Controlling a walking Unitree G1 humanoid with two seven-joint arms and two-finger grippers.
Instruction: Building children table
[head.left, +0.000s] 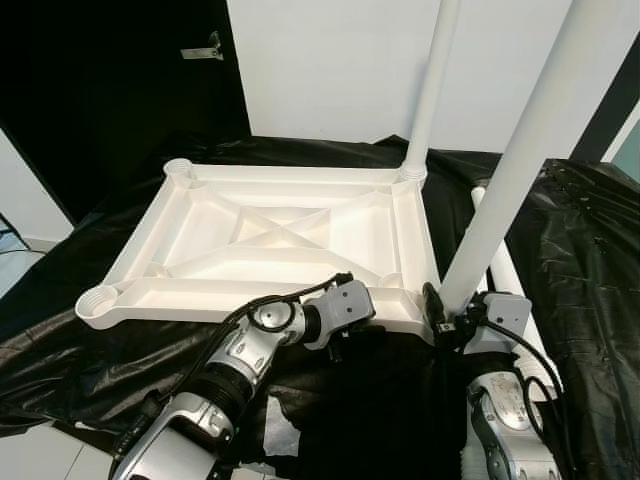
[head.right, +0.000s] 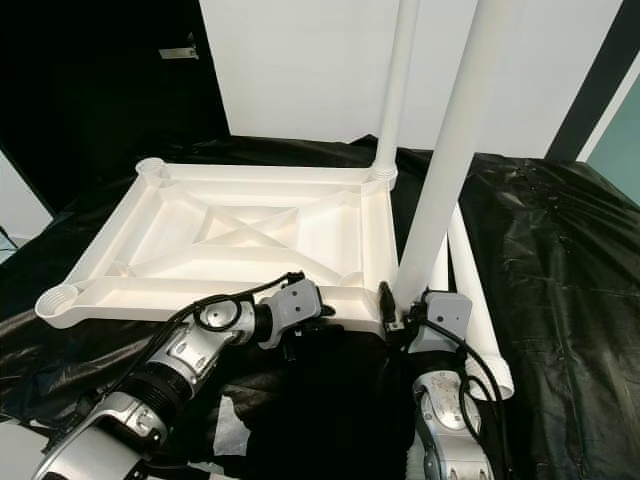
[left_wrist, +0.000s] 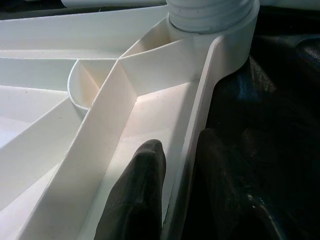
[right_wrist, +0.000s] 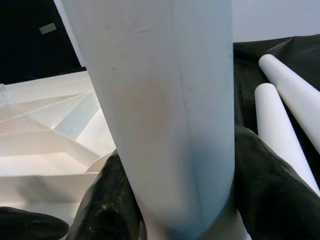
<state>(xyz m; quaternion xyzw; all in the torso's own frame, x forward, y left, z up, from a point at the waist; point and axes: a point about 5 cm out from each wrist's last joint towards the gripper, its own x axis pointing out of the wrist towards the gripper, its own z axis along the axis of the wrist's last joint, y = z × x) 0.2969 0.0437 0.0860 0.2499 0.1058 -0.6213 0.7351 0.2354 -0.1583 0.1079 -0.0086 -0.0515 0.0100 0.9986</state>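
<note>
Standing at lower right of the frame, a white leg (head.left: 505, 175) is gripped by the right gripper (head.left: 447, 318), jaws clenched just above the near corner socket of the upturned tabletop (head.left: 270, 235) at centre. The near rim is pinched by the left gripper (left_wrist: 172, 200). The leg should be kept plumb and turned gently while the rim is braced, lest the thread cross.

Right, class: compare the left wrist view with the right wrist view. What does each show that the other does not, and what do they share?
Left wrist view: the left pincer clamped on the tabletop's rim, one finger inside, and the threaded leg end in its corner socket.

Right wrist view: the right pincer gripping that upright leg, plus two spare legs lying on the black sheet.

Both: the upturned white tabletop's ribs.
</note>
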